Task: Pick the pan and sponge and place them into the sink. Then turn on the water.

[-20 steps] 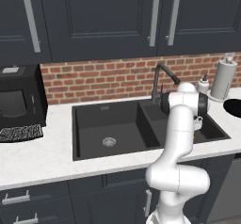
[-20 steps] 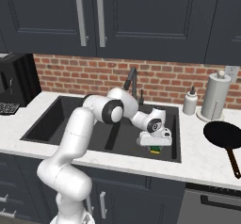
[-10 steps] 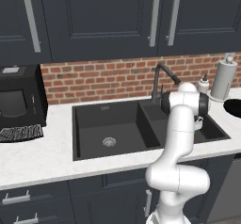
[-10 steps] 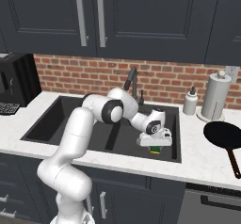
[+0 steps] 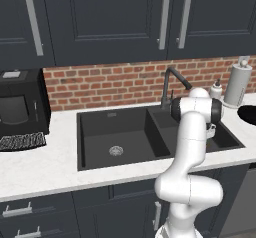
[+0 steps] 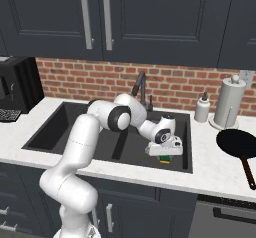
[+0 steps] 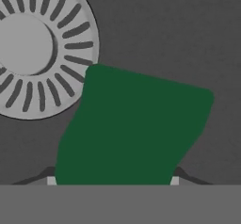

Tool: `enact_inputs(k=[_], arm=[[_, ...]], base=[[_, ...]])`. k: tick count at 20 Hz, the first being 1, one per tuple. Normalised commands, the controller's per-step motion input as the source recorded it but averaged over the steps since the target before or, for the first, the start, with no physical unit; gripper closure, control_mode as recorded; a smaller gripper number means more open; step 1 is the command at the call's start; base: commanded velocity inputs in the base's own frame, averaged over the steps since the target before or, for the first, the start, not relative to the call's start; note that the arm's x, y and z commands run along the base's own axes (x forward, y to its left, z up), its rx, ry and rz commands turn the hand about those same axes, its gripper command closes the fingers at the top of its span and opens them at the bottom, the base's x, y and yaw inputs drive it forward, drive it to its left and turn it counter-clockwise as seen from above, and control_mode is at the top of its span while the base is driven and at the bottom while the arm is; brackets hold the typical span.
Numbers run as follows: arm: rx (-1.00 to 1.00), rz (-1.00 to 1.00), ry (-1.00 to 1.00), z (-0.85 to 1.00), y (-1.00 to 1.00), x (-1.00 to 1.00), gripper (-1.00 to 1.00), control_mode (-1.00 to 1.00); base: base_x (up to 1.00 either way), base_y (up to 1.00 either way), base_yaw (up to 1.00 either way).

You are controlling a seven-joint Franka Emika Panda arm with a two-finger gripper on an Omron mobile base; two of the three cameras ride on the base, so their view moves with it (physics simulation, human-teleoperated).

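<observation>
The white tabletop (image 5: 45, 167) carries the dark double-basin sink (image 5: 100, 132), set below a brick wall and dark cabinets. The black faucet (image 6: 140, 87) rises behind the divider between the basins. The arm reaches down into the right-hand basin, its gripper (image 6: 165, 154) low near the basin floor.

The pan (image 6: 239, 144) lies on the tabletop to the right of the sink, well apart from the gripper, its handle pointing toward the front edge. A paper towel roll (image 6: 227, 102) and a soap bottle (image 6: 202, 108) stand behind it near the wall.

The sponge (image 7: 132, 129) sits between the jaws, green face toward the hand camera, its yellow layer showing beneath the hand in the right base view. The jaws are clasped around the sponge. It lies just beside the round silver drain (image 7: 33, 49), one corner overlapping the drain's rim.
</observation>
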Motion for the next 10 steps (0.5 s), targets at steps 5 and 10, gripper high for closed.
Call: enact_inputs(k=[5,10], arm=[[0.0,0.0,0.0,-0.05,0.0,0.0,-1.0,-1.0],[0.0,0.0,-0.01,0.0,0.0,-0.11,-1.0,-1.0]], base=[[0.0,0.0,0.0],[0.0,0.0,0.0]])
